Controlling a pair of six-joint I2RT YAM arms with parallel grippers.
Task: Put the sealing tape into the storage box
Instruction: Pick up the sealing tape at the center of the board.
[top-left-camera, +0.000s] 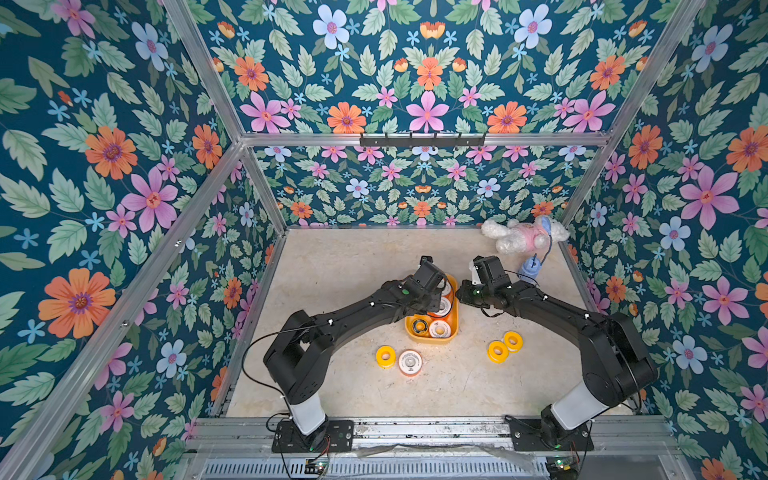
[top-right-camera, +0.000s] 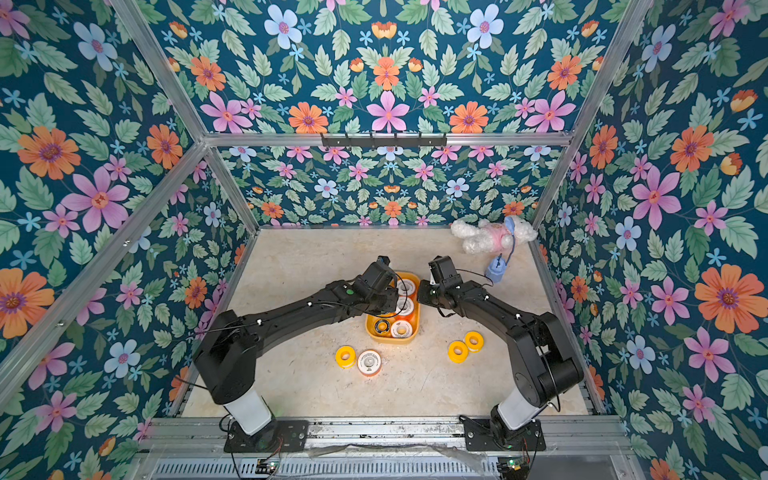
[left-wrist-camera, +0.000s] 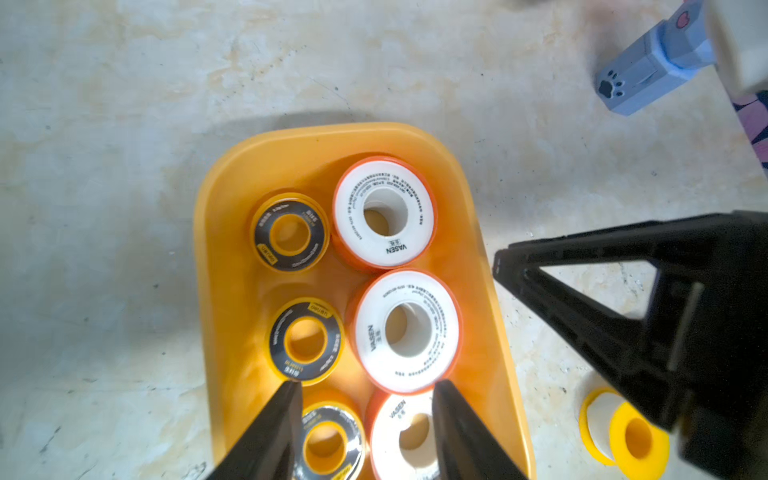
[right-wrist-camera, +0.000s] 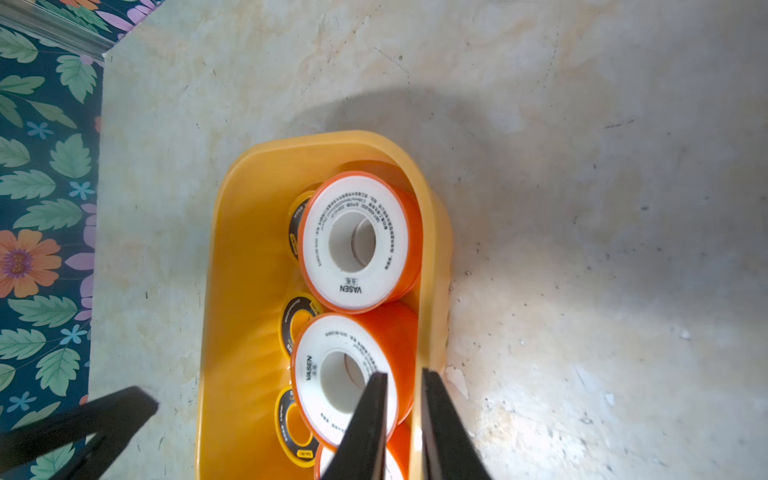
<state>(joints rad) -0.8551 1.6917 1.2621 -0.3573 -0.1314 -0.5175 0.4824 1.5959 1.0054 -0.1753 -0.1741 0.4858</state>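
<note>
Floral wallpaper closed in a pale, marbled table (top-left-camera: 332, 270), with the yellow storage box (top-left-camera: 430, 339) near its middle. Of the sealing tape, ten spools showed: six in the box and four loose on the table.

Well behind the left gripper (left-wrist-camera: 368, 388), toward the arm bases, two loose spools lay just beside each other: one plain yellow spool (top-left-camera: 385, 356) and one white-faced spool (top-left-camera: 410, 362) with an orange rim. The left jaws stood spread above the box, gripping nothing. Under and ahead of them the box held two rows of three. There were three black-faced spools (left-wrist-camera: 306, 339) and three orange-rimmed white spools (left-wrist-camera: 407, 330). The nearest of each row sat beneath the spread fingers, and the other four lay beyond the tips.

The right gripper (right-wrist-camera: 405, 376) had its jaws drawn almost together on the box's side wall, one finger inside and one outside. Behind those jaws, a yellow pair (top-left-camera: 498, 351) of two spools lay side by side on the table. Well ahead of them sat one small blue object (top-left-camera: 531, 268) on a cord. One white plush toy (top-left-camera: 519, 237) lay in the far corner.
</note>
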